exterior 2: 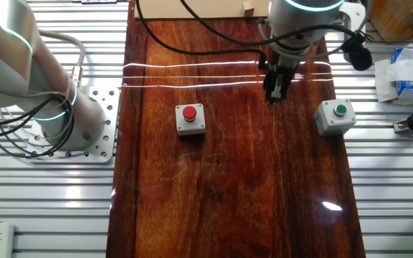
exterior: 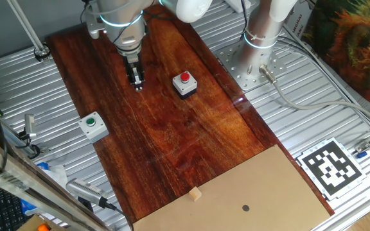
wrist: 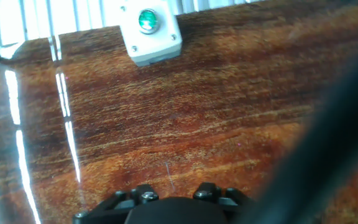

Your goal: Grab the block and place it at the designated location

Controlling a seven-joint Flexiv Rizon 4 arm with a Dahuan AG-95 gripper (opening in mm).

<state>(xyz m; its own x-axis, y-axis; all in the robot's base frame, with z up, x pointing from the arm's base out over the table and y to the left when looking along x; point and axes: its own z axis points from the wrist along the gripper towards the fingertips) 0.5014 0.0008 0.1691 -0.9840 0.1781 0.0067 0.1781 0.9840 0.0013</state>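
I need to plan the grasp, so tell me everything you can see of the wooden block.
The block is a tiny light-tan wooden cube with plain faces. It sits flat on the tan cardboard sheet, close to the edge where the sheet meets the dark wood. Nothing else touches it. The dark dot lies apart from it, and the gripper hangs far off.

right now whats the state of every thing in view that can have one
end effector: above the wooden board, holding nothing; open or shut unclear
block: resting on the cardboard sheet, ungrasped
dot: uncovered
red button box: upright on the board
green button box: upright at the board's edge
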